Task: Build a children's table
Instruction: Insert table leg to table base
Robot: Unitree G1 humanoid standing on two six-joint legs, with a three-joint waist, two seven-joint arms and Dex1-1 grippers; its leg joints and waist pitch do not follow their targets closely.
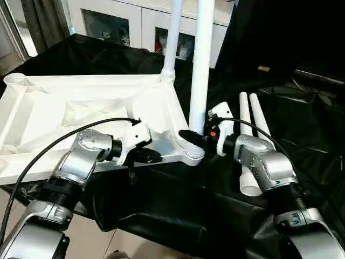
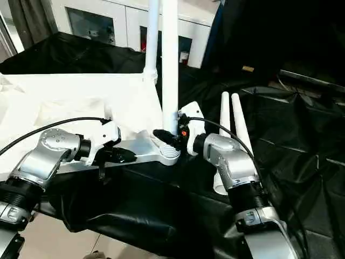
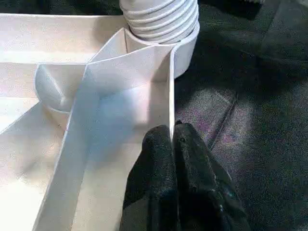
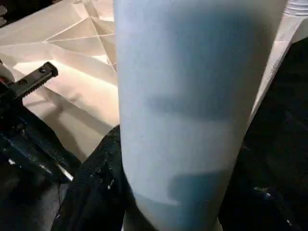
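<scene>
Children's table top, ribbed white plastic, is seen underside-up on black sheeting, its near rim pinched by the closed left gripper. A smooth tube leg is clasped upright in the near-right socket by the right gripper; seating it fully likely comes next, with two spare legs waiting at right.

black cloth draped over work surface | white cabinet behind, glass doors
</scene>
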